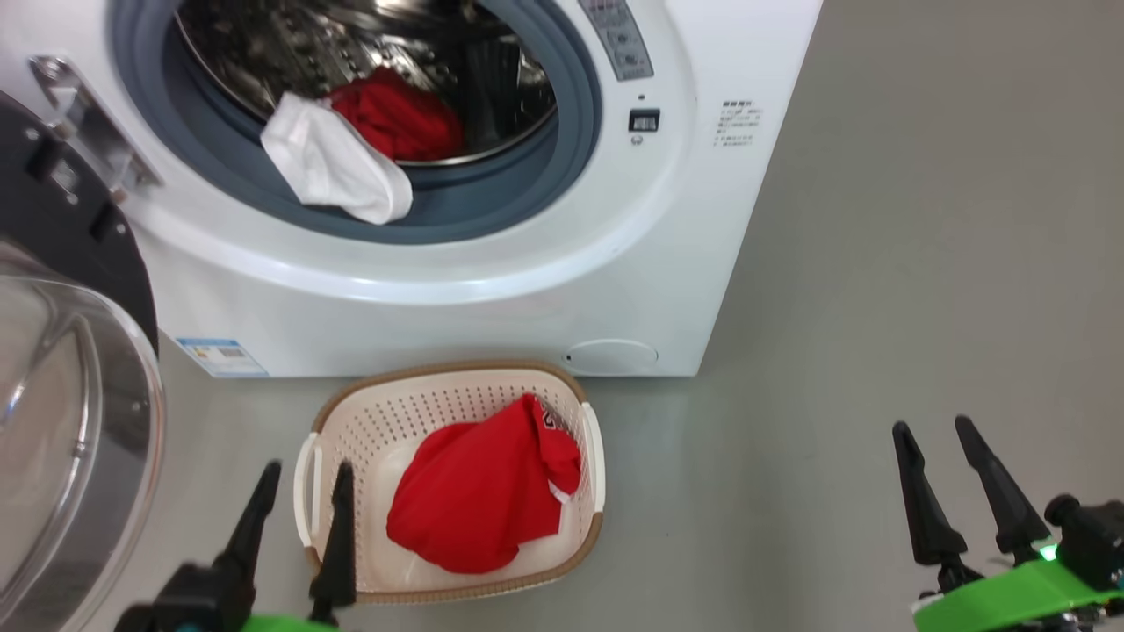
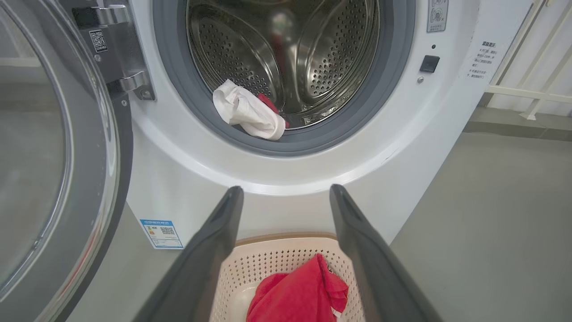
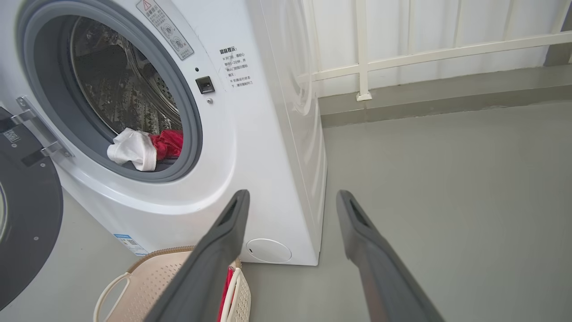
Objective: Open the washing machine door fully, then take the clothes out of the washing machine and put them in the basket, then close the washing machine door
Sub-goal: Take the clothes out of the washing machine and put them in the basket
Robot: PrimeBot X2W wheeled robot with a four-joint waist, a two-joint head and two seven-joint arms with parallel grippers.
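Big white boxy front-load washing machine [image 1: 492,290] was seen standing on the grey floor [image 1: 878,307]. Its round door [image 1: 53,219], glossy black rim w/ clear bulging glass, was swung open at the machine's left side, hung on a metal hinge bracket [image 1: 88,123].

2 clothes items were seen at the mouth of the perforated steel drum [image 1: 290,53]:
- A plain white cloth [image 1: 334,167] was draped over the lower-left edge of the grey rubber seal [image 1: 492,211], partly hanging out.
- A bright red fabric piece [image 1: 399,118] was lying just behind it at the drum's front edge, touching it.

A small cream perforated plastic basket [image 1: 421,412] w/ brown woven-look rim and white side handles was set on the floor just in front of the machine's bottom edge, approx. below the opening. A bright red garment [image 1: 479,500] w/ a bit of white trim was lying in the basket, towards its right side.

Left gripper [image 1: 307,470] was held near the basket's left edge, fingers spread apart, nothing grasped. Right gripper [image 1: 932,430] was held over the floor well to the right of the basket, fingers likewise spread, nothing grasped.

A small blue label [image 1: 219,355] was stuck at the machine front's lower-left corner.
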